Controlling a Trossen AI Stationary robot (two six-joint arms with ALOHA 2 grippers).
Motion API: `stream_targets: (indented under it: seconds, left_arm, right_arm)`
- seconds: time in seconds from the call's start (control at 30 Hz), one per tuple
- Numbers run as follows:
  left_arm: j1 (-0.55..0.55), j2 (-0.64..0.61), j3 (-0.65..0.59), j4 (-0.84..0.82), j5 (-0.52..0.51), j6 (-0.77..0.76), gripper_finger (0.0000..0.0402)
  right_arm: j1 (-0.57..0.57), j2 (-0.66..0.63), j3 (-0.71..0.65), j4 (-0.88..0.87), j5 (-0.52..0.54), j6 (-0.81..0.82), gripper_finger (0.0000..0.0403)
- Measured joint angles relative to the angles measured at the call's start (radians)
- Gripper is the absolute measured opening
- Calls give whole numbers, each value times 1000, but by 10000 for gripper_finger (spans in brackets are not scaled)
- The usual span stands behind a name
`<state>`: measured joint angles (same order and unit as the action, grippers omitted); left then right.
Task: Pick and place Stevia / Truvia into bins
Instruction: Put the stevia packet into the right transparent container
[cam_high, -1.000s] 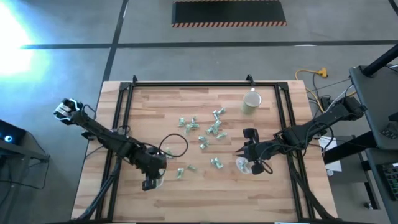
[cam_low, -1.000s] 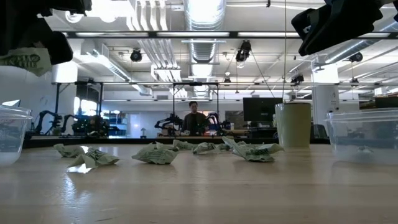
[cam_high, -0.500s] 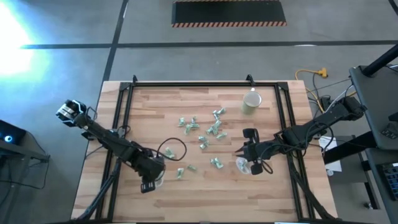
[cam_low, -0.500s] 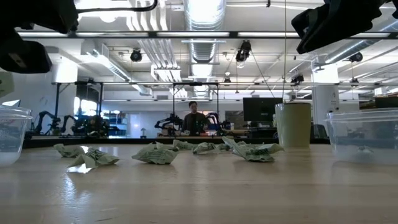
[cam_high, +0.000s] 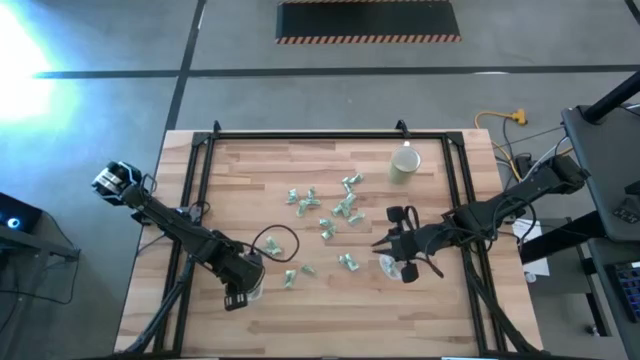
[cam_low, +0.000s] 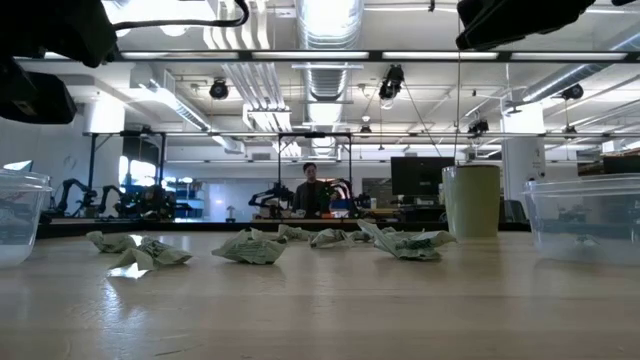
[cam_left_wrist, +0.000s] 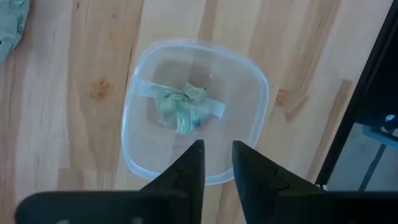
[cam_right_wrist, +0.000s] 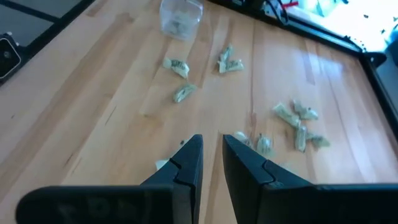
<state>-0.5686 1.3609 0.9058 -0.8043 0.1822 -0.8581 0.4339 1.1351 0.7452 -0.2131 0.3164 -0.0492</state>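
Since a sec ago, L gripper (cam_left_wrist: 217, 163) has dropped its Stevia sachet (cam_left_wrist: 181, 106) and is now hanging just over the left clear tub (cam_left_wrist: 140, 81), fingers parted a little, empty; sachet is lying crumpled in tub. Loose sachets (cam_high: 325, 212) are sitting mid-table. R gripper (cam_high: 382, 243) is hovering by the right clear tub (cam_high: 389, 265), fingers a narrow gap apart, gripping nothing.
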Motion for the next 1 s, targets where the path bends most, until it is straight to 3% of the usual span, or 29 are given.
stream_targets:
  seconds: [0.3,0.53,0.67,1.0]
  left_arm:
    - [6,-28,28,-82,-10,15,91]
    - [13,-55,57,-96,-188,170,91]
    - [18,-62,65,-95,-348,291,91]
    - [19,-64,37,-95,-982,496,91]
  right_arm:
    - [0,0,-4,27,0,-15,52]
    - [0,6,-14,92,-1,-53,52]
    - [-5,23,-15,102,-1,-68,52]
    - [-117,148,-10,131,0,-68,52]
